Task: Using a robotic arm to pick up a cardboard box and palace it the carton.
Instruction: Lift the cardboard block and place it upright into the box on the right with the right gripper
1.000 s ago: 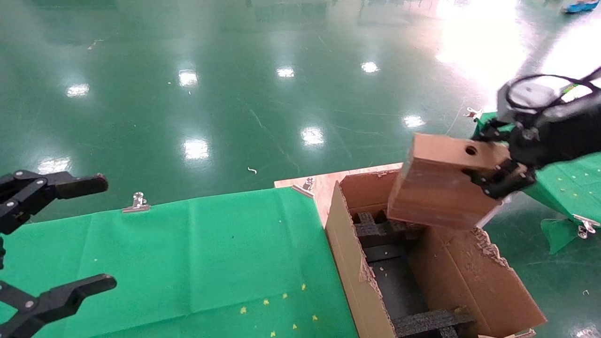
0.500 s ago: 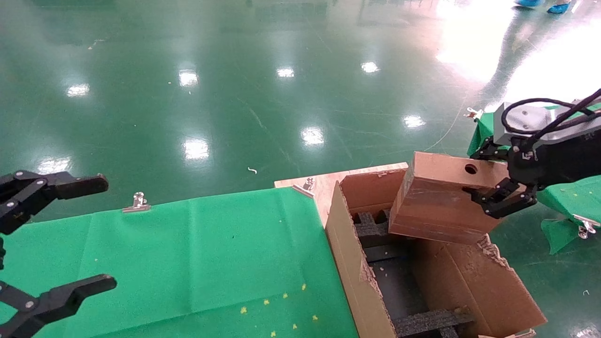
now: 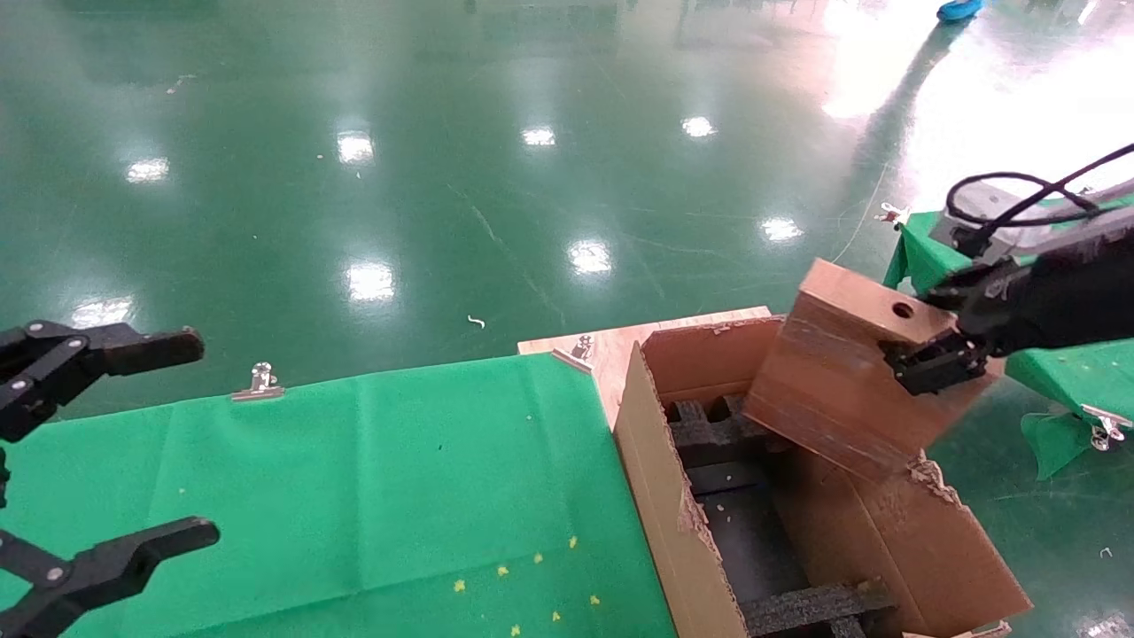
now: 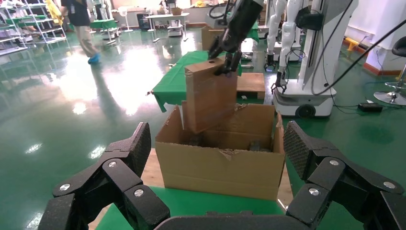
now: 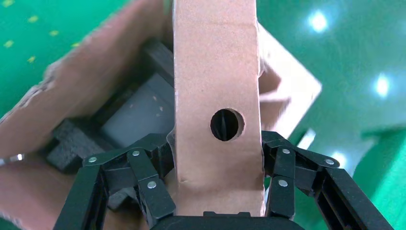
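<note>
My right arm (image 3: 1054,301) reaches in from the right. Its gripper (image 3: 930,354) is shut on the small cardboard box (image 3: 842,381), gripping the narrow face that has the round hole. The box is tilted, its lower end dipping into the far end of the open carton (image 3: 656,478), above the black foam inserts (image 3: 718,443). In the right wrist view the fingers (image 5: 153,167) clamp both sides of the box (image 5: 215,72) over the carton (image 5: 72,96). The left wrist view shows the box (image 4: 210,96) above the carton (image 4: 220,167). My left gripper (image 3: 202,436) is open and empty at the left.
A green cloth (image 3: 354,470) covers the table left of the carton, held by metal clips (image 3: 260,383). A wood board (image 3: 611,350) lies under the carton. A second green-covered table (image 3: 1072,363) stands at the right. The carton's flap edges (image 3: 930,474) are ragged.
My right gripper has tipped the cardboard box steeper and shifted it slightly right, its lower end sinking toward the carton's far end. The left arm has not moved.
</note>
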Motion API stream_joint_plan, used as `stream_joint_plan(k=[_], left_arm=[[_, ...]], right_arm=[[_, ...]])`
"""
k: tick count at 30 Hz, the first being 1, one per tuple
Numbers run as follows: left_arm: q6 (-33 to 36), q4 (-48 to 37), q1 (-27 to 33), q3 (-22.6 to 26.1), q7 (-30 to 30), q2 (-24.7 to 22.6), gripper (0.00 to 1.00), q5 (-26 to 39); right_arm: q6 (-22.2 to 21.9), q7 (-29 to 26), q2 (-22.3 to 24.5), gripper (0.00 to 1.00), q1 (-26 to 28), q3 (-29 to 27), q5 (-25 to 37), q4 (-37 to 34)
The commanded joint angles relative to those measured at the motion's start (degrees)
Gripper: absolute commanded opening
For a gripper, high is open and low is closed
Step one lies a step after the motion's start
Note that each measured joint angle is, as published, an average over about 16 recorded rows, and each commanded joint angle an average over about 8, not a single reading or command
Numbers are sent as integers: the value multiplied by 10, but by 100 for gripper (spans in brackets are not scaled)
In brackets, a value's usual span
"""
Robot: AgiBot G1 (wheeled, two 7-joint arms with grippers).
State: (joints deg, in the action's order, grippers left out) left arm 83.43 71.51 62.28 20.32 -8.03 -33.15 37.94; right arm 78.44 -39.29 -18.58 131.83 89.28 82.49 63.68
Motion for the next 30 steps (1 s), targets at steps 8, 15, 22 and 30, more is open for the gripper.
stream_joint_plan(k=[8, 15, 22, 30], left_arm=[[0, 0, 0, 0, 0, 0, 100, 0], [0, 0, 0, 0, 0, 0, 100, 0], [0, 0, 0, 0, 0, 0, 100, 0], [0, 0, 0, 0, 0, 0, 100, 0]], right_arm=[[-69, -300, 46, 0, -22, 26, 99, 127], [-91, -448, 50, 0, -38, 36, 130, 142], [-105, -481, 54, 0, -43, 37, 127, 149], [-99, -469, 48, 0, -43, 36, 124, 133]])
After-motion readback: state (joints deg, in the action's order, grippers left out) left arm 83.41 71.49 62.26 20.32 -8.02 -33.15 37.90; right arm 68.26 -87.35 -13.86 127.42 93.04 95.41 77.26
